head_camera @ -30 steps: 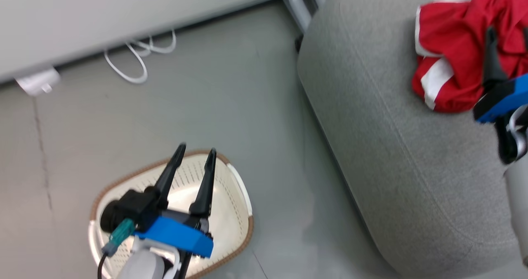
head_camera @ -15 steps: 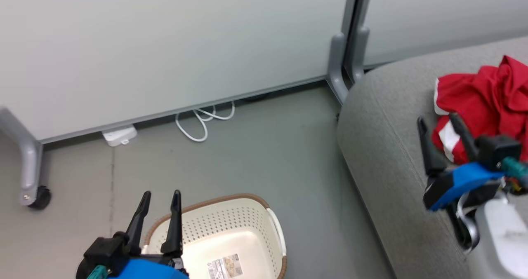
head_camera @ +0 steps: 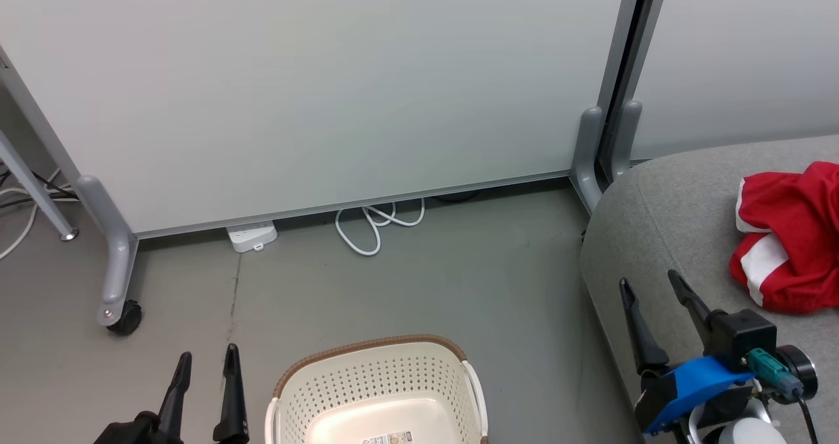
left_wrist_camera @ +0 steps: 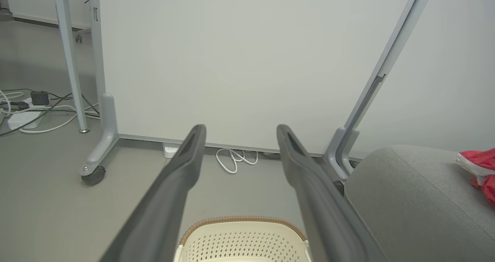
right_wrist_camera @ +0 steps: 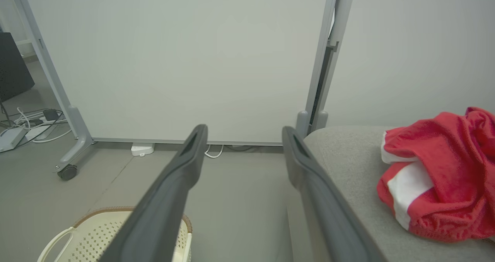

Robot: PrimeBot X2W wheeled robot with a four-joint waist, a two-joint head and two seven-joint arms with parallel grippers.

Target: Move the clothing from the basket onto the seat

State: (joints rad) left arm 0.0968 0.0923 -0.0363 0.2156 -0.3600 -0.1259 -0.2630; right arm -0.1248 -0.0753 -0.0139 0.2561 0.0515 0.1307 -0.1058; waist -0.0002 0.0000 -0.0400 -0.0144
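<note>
A: Head view: where did the clothing [head_camera: 793, 234] lie?
B: Bunched on the seat [head_camera: 662, 221], well apart from the basket [head_camera: 380, 375]. Left pincer [head_camera: 208, 352] and right pincer [head_camera: 648, 279] stood wide open, holding nothing.

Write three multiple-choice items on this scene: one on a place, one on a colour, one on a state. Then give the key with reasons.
1. The clothing lies:
A. in the basket
B. on the seat
C. on a shelf

2. The basket's rim is:
A. brown
B. blue
C. black

3. The right pincer is:
A. shut on the clothing
B. open and empty
C. shut on the basket

Key:
1 B: the red heap rests on the grey cushion, and the part of the basket that shows holds no fabric.
2 A: a brown woven-look band runs along the cream wall's top.
3 B: its two dark fingers stand apart with nothing between them, short of the clothing.
</note>
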